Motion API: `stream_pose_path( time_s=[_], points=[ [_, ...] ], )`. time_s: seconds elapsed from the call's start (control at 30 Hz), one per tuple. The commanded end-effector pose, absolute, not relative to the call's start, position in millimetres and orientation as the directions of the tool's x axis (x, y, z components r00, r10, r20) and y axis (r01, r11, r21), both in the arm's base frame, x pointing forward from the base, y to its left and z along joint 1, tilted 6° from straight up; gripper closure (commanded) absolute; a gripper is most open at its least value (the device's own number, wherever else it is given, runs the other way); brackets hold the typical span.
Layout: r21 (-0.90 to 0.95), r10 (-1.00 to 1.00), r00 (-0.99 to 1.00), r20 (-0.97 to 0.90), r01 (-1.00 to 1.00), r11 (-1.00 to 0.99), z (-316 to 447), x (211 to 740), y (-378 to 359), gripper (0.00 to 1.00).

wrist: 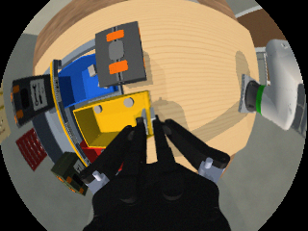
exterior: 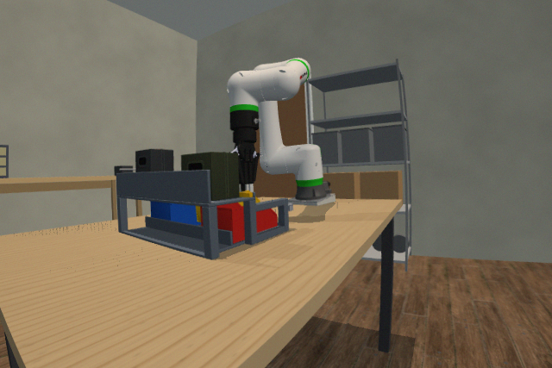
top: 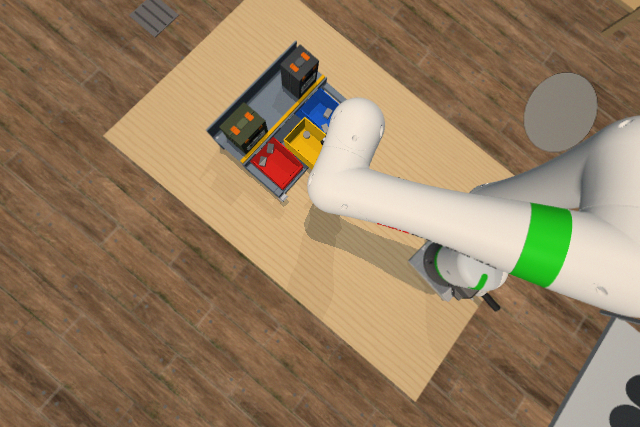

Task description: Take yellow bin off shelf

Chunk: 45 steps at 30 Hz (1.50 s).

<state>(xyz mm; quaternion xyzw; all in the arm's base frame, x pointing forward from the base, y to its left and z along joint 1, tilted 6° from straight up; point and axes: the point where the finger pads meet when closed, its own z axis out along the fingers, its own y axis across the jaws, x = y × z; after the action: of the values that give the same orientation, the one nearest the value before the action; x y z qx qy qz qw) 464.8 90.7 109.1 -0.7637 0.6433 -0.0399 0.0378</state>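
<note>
You see the hand [wrist: 149, 130] clamped on the yellow bin's [wrist: 108, 121] front wall; the bin appears partly drawn from the shelf [exterior: 162, 184], toward 4 o'clock in the top view, above the bench [top: 361, 277].

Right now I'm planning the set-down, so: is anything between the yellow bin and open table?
Nothing visible blocks it. The gripper is shut on the yellow bin's front wall, and the bin is partly out of the shelf. The table top ahead shows only shadow, the arm's base plate and a dark box by the blue bin.
</note>
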Motion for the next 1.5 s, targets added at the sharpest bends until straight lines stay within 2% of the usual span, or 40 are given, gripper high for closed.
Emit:
stream_pose_path(
  time_s=[0.0,0.37,0.53,0.93,1.1,1.47],
  points=[
    [-0.11,-0.986,0.169,0.013,-0.979,-0.169,108.0,450.4,88.3,1.0],
    [-0.11,-0.986,0.169,0.013,-0.979,-0.169,108.0,450.4,88.3,1.0],
    [-0.11,-0.986,0.169,0.013,-0.979,-0.169,104.7,421.0,83.2,1.0],
    [-0.11,-0.986,0.169,0.013,-0.979,-0.169,104.7,421.0,83.2,1.0],
    [-0.11,-0.986,0.169,0.013,-0.979,-0.169,101.4,391.6,78.1,1.0],
    [-0.11,-0.986,0.169,0.013,-0.979,-0.169,101.4,391.6,78.1,1.0]
  ],
)
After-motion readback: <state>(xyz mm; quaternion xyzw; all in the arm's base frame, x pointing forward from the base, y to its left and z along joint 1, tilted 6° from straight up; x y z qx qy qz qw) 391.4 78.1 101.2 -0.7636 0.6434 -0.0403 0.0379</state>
